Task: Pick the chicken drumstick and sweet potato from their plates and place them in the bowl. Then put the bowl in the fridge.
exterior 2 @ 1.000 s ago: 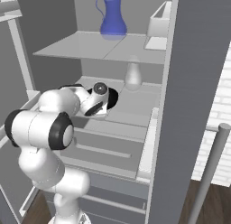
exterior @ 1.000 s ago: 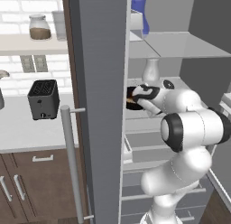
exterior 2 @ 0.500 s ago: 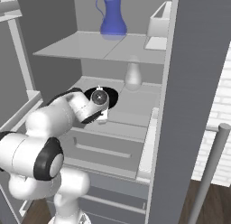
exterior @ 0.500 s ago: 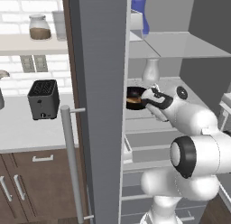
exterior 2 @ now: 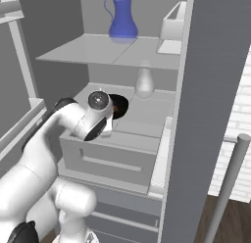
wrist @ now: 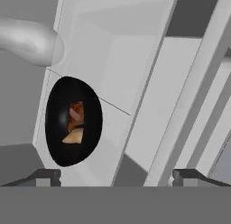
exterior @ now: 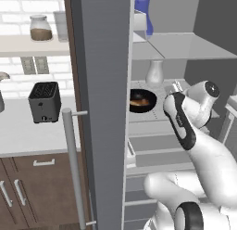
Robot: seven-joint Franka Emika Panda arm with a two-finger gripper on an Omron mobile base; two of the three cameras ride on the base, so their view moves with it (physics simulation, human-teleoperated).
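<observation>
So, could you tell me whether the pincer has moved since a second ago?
Yes: the pincer has drawn back off the bowl, away from the white vase.

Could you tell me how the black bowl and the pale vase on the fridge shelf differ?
The bowl is black, wide and shallow; the vase is pale grey, narrow and tall. The bowl holds food; nothing shows in the vase. Both stand on the same fridge shelf.

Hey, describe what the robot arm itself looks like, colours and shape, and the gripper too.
The arm is glossy white, built of rounded tubular links with dark grey to black joint bands and a round dark-centred cap at the wrist. One link carries a long black strip. The gripper ends in two small dark, blocky finger tips. No cables show.
</observation>
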